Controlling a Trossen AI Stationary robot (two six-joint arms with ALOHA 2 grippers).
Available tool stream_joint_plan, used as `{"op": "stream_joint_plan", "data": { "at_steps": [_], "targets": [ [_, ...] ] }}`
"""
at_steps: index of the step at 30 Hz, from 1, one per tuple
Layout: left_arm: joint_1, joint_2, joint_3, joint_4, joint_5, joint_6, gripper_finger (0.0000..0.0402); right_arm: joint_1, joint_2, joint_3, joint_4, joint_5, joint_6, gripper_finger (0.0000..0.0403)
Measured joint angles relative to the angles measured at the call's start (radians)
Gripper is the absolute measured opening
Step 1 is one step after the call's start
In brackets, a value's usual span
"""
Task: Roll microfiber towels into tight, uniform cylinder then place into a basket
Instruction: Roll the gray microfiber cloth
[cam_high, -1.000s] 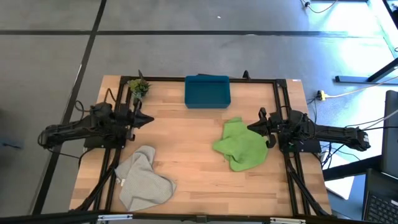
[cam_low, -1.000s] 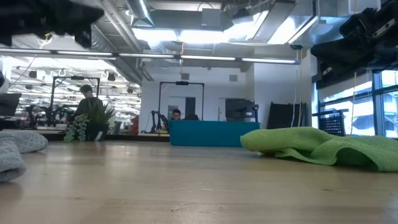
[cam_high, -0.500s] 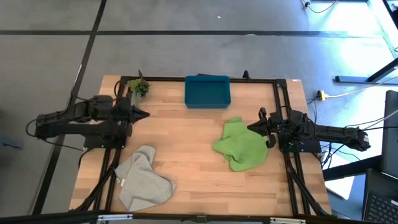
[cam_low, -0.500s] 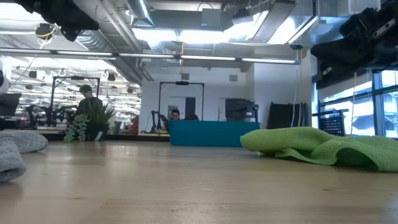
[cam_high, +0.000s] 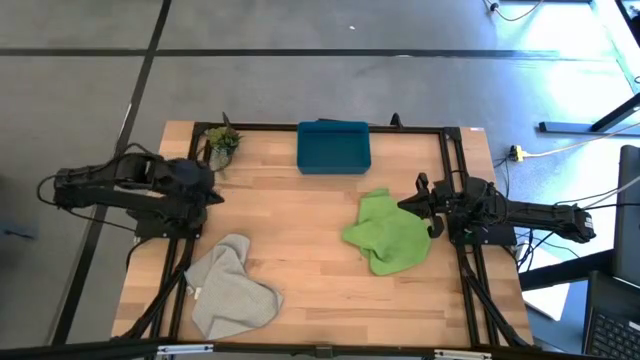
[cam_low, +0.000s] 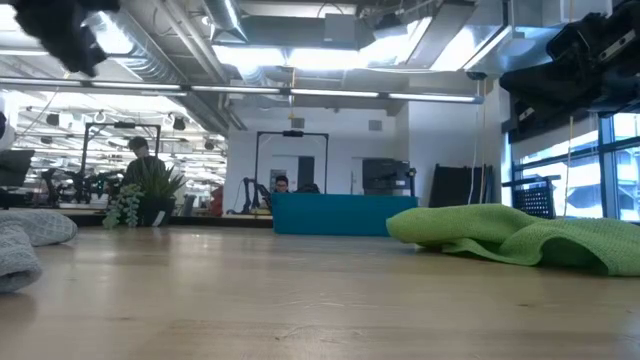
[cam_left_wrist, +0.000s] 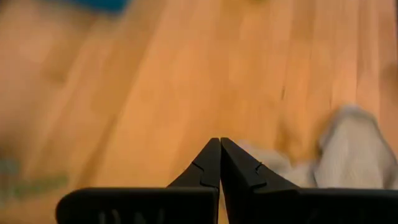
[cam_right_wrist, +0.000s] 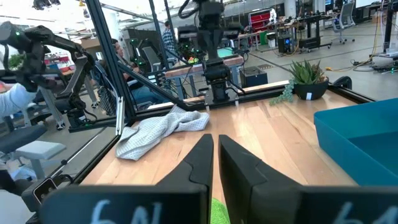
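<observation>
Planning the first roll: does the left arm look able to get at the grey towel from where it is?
Probably yes. The grey towel lies crumpled on bare wood on the left arm's side, with nothing between it and the left gripper, whose jaws are shut and empty.

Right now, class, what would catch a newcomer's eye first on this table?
The lime green towel lies crumpled near the right gripper, right of the table's middle. The grey towel lies bunched at the front left, and the teal basket sits empty at the back middle.

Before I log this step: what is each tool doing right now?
Left tool: shut, holding nothing, above the table's left side.
Right tool: shut, holding nothing, waiting beside the green towel.
</observation>
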Motion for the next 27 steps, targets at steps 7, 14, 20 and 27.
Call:
{"op": "stream_joint_plan", "data": {
  "at_steps": [7,14,20,27],
  "targets": [
    [-0.046,0.073,0.000,-0.214,0.129,-0.195,0.0000,0.000,0.000,0.000,0.000,0.000,0.000,0.0028],
    [-0.074,0.085,0.000,-0.230,0.252,-0.276,0.0000,0.000,0.000,0.000,0.000,0.000,0.000,0.0028],
    [-0.080,0.085,0.000,-0.230,0.256,-0.300,0.0004,0.000,0.000,0.000,0.000,0.000,0.000,0.0028],
    [-0.080,0.085,0.000,-0.229,0.258,-0.399,0.0052,0.000,0.000,0.000,0.000,0.000,0.000,0.0028]
  ]
}}
